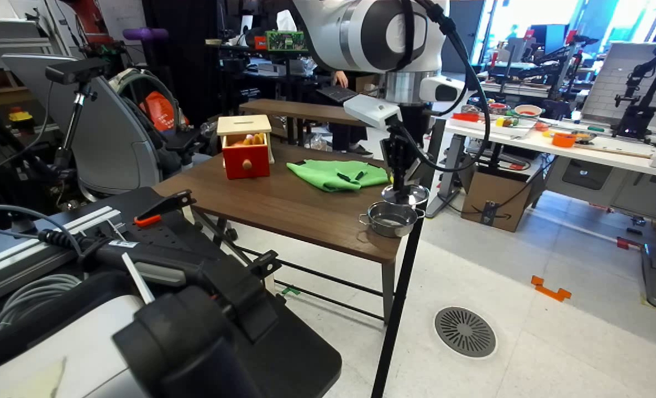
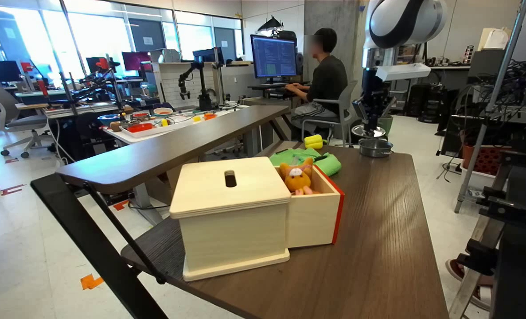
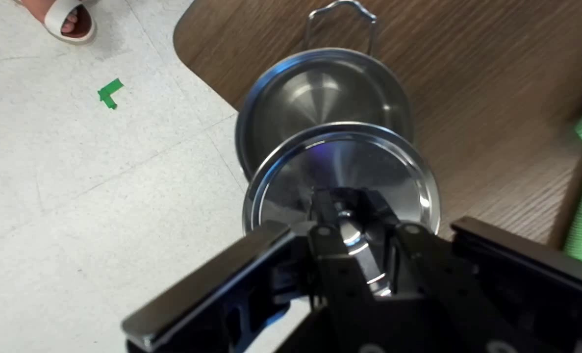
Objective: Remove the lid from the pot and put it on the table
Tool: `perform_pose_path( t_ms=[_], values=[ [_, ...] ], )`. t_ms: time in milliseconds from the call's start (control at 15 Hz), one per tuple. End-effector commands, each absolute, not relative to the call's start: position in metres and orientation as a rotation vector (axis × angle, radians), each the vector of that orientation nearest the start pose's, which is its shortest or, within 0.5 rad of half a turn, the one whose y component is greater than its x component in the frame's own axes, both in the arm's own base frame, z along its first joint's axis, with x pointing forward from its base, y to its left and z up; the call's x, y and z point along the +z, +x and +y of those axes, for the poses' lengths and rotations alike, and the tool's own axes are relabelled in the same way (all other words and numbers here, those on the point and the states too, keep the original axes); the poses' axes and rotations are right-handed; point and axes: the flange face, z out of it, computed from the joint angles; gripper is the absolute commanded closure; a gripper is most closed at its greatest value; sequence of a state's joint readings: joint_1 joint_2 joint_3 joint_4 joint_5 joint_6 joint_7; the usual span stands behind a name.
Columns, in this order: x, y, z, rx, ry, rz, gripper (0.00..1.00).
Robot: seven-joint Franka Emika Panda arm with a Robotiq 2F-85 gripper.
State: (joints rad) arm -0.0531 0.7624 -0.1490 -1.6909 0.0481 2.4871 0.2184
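We find the tool (image 3: 350,203) gripping the round, polished lid (image 3: 342,166), above and off-centre from the metal pot (image 3: 315,98); beneath the pot, wood-grained bench (image 1: 283,204).

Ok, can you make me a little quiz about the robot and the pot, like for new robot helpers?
1. What is the gripper holding?
a) the green cloth
b) the lid
c) the soft toy
2. True or false: the lid is off the pot.
3. Fill in the missing colour: the open drawer has a ____ front.
Key: 1. b; 2. true; 3. red.
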Motion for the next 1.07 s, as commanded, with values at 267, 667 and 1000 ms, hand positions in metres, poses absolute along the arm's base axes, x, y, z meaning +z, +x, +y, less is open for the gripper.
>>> perform_pose_path(
  t_ms=[267, 667, 1000],
  values=[
    [0.168, 0.649, -0.015, -0.017, -3.134, 0.324, 0.95],
    [0.148, 0.627, 0.022, 0.084, -3.129, 0.199, 0.95],
    [0.141, 0.61, 0.009, 0.131, -3.126, 0.215, 0.95]
  ],
)
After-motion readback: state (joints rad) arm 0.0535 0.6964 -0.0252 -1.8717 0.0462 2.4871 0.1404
